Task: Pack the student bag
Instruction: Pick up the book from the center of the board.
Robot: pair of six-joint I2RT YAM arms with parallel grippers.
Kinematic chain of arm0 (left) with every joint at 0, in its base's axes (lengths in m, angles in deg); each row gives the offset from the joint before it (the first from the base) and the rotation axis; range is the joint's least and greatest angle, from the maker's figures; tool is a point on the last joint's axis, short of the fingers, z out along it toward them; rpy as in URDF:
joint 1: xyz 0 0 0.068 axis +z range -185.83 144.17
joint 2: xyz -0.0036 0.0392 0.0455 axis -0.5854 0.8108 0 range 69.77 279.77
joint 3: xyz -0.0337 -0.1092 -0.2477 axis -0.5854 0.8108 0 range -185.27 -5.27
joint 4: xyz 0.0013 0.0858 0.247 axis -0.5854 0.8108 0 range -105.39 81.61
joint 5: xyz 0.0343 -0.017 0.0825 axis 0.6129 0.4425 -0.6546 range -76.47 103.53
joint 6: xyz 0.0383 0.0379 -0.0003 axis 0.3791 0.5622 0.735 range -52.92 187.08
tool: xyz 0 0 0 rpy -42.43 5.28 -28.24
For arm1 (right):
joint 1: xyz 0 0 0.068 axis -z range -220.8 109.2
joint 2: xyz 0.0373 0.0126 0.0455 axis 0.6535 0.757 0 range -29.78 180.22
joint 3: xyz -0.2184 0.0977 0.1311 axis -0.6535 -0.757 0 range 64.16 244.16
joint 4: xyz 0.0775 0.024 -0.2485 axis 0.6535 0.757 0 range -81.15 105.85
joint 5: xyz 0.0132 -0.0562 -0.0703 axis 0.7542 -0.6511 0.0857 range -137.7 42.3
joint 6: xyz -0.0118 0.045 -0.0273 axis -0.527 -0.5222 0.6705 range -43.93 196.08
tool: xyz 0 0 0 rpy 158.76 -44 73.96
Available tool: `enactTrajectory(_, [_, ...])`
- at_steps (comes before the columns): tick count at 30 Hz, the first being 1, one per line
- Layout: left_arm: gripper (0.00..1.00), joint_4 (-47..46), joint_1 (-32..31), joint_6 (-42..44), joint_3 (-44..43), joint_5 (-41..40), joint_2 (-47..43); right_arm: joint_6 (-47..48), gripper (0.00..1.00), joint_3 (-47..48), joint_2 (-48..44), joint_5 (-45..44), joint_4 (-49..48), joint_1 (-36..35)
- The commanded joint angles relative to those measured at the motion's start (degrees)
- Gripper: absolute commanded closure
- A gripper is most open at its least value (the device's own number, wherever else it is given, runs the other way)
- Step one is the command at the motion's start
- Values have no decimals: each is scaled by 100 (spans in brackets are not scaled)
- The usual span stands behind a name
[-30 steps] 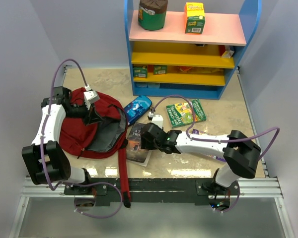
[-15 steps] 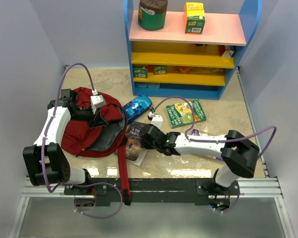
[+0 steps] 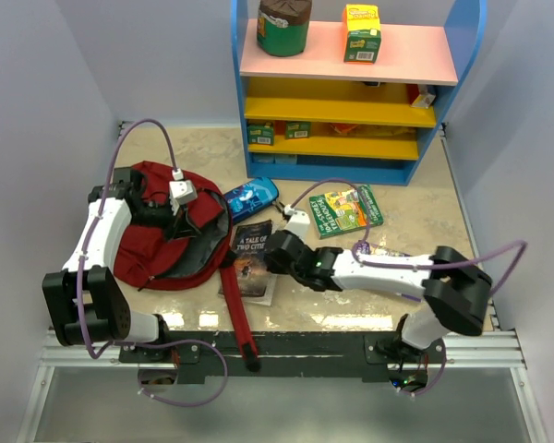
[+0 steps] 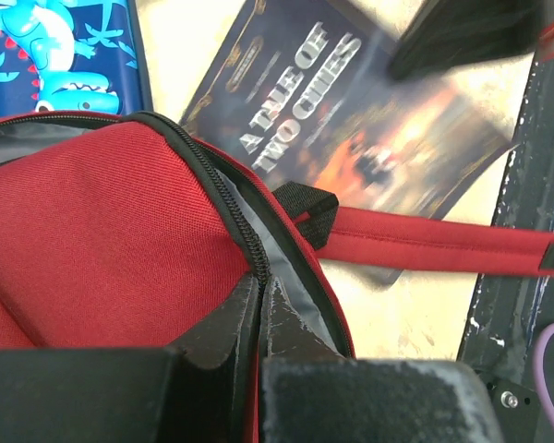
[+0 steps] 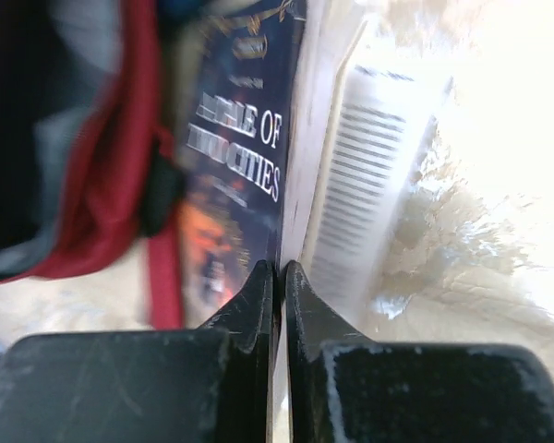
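Note:
The student bag (image 3: 143,245) is a dark red backpack lying at the table's left, its mouth open and grey lining showing. My left gripper (image 3: 186,210) is shut on the bag's zipper edge (image 4: 245,226), fingertips (image 4: 282,305) pinching the fabric. A dark book titled "A Tale of Two Cities" (image 3: 249,254) lies just right of the bag, partly under a red strap (image 3: 238,314). My right gripper (image 3: 271,256) is shut on the book's right edge; in the right wrist view its jaws clamp the cover (image 5: 245,157), white pages beside them.
A blue pencil case (image 3: 250,196) lies behind the book. A green book (image 3: 344,210) and a small purple item (image 3: 373,247) lie to the right. A blue and yellow shelf (image 3: 346,101) with jars and boxes stands at the back. The strap (image 4: 425,242) reaches the table's front rail.
My right gripper has shut on the book's edge, and the book has turned and shifted back. The left gripper moved slightly right with the bag's edge; the strap swung right.

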Motion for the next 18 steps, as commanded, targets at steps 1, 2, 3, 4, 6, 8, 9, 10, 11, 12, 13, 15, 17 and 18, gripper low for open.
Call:
enactTrajectory(1, [100, -14, -30, 37, -271, 209, -150, 336, 100, 129, -1286, -536, -200, -24])
enactTrajectory(2, [100, -76, -21, -147, -332, 209, -159, 433, 100, 217, -1383, -510, -148, -15])
enactTrajectory(3, [100, -224, -4, -244, -350, 227, -176, 590, 100, 314, -1488, -475, -86, -24])
enactTrajectory(4, [100, -295, 40, -324, -376, 262, -211, 670, 100, 541, -1516, -387, -25, -24])
enactTrajectory(6, [100, -663, 84, -780, -411, 253, -255, 916, 100, 770, -1577, -290, 11, -15])
enactTrajectory(8, [100, -1006, 146, -1306, -359, 174, -378, 1040, 100, 1087, -1595, -167, -32, -15])
enactTrajectory(9, [100, -1287, 163, -1448, -333, 139, -431, 1119, 100, 1201, -1578, -114, -50, -15])
enactTrajectory(10, [100, -1420, 198, -1571, -315, 95, -553, 1172, 100, 1428, -1551, -62, -68, -24])
enactTrajectory(11, [100, -1569, 216, -1903, -254, 51, -624, 1242, 100, 1561, -1516, 43, -103, -15])
enactTrajectory(12, [100, -1953, 234, -2098, -218, -10, -694, 1268, 100, 1702, -1464, 96, -86, -15])
enactTrajectory(13, [100, -2105, 277, -2265, -183, -98, -826, 1304, 100, 1938, -1359, 175, -103, -24])
enactTrajectory(15, [100, -2484, 383, -2635, -95, -116, -993, 1383, 100, 2333, -1200, 360, -130, -24])
enactTrajectory(17, [100, -2703, 418, -2881, -7, -107, -1073, 1514, 100, 2625, -910, 457, -95, -33])
enactTrajectory(18, [100, -2739, 427, -2926, 28, -107, -1117, 1558, 100, 2939, -831, 483, -60, -50])
